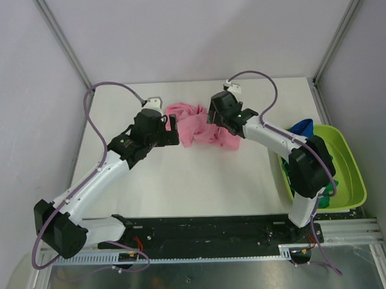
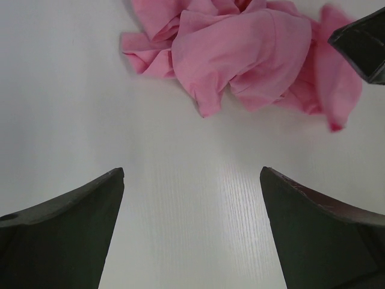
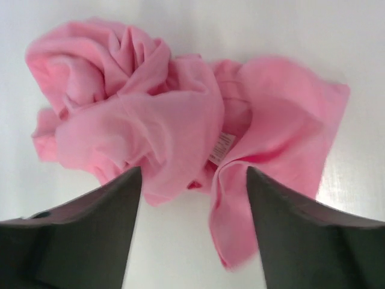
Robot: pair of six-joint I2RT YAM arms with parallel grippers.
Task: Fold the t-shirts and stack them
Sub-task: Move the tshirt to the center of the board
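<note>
Where the pink t-shirt [image 1: 199, 128] lies: crumpled in a loose heap on the far middle of the table [image 1: 181, 183], between the two grippers, with no flat panel or sleeve laid out.
Its surface: deep folds and rolled edges; the right wrist view shows a small white care label [image 3: 221, 147] tucked in a crease near the middle.
Right gripper [image 3: 194, 171]: poised over the near edge of the heap, fingers spread with nothing pinched between them; cloth shows in the gap below.
Left gripper [image 2: 192, 174]: jaws fully apart over bare table just beside the heap's left side, holding nothing.
Other shirts: a blue t-shirt [image 1: 301, 126] hangs over the far rim of the lime-green tub [image 1: 352, 170] at the right, well apart from the work; the rest of the tub's contents are mostly hidden by the right arm.
Step in hand: likely the start, opening out the first shirt before any fold.
Next move calls for: each claw finding a separate edge or corner, pinching one layer only, then drawing apart to flatten the cloth.
</note>
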